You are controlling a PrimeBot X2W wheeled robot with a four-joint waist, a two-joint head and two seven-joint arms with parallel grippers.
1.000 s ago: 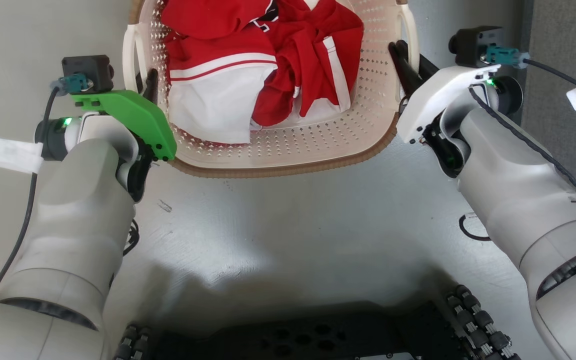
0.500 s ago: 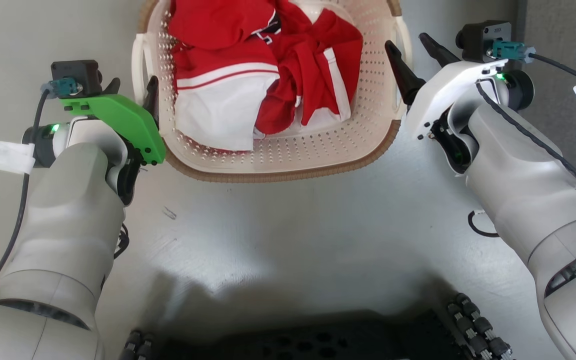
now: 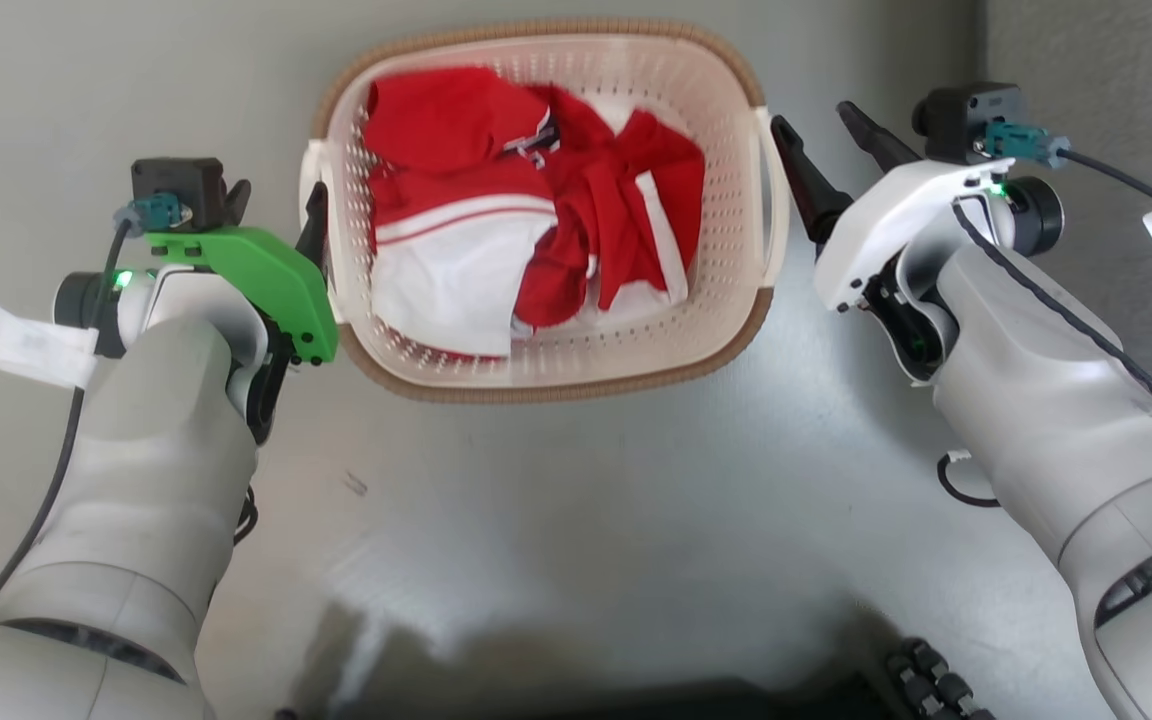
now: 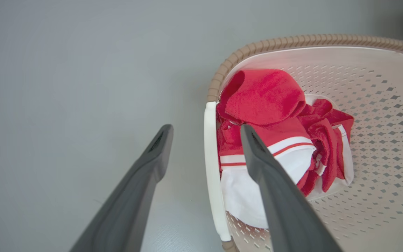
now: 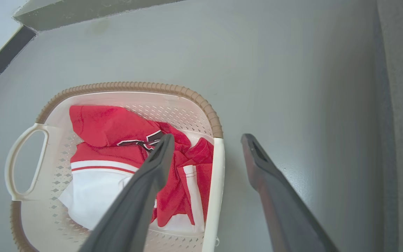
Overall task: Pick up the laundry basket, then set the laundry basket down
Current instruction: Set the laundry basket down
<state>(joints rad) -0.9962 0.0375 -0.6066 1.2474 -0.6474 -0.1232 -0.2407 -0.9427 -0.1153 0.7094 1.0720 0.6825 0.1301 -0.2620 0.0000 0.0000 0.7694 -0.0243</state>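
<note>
The laundry basket, cream perforated plastic with a brown woven-look rim, rests on the grey floor holding red and white clothes. My left gripper is open, its fingers on either side of the basket's left white handle without touching it. My right gripper is open too, one finger over the basket's inside and one outside, with the right handle between them and apart from both. The left wrist view shows the basket rim. In the right wrist view the basket lies below my fingers.
My dark wheeled base sits at the bottom edge. A black cable loop hangs from the right arm. A darker grey strip runs along the right side. A dark baseboard crosses the top left corner of the right wrist view.
Both grippers have opened and let go of the basket handles. The head camera has shifted, so the whole basket now shows, lower in the picture.
</note>
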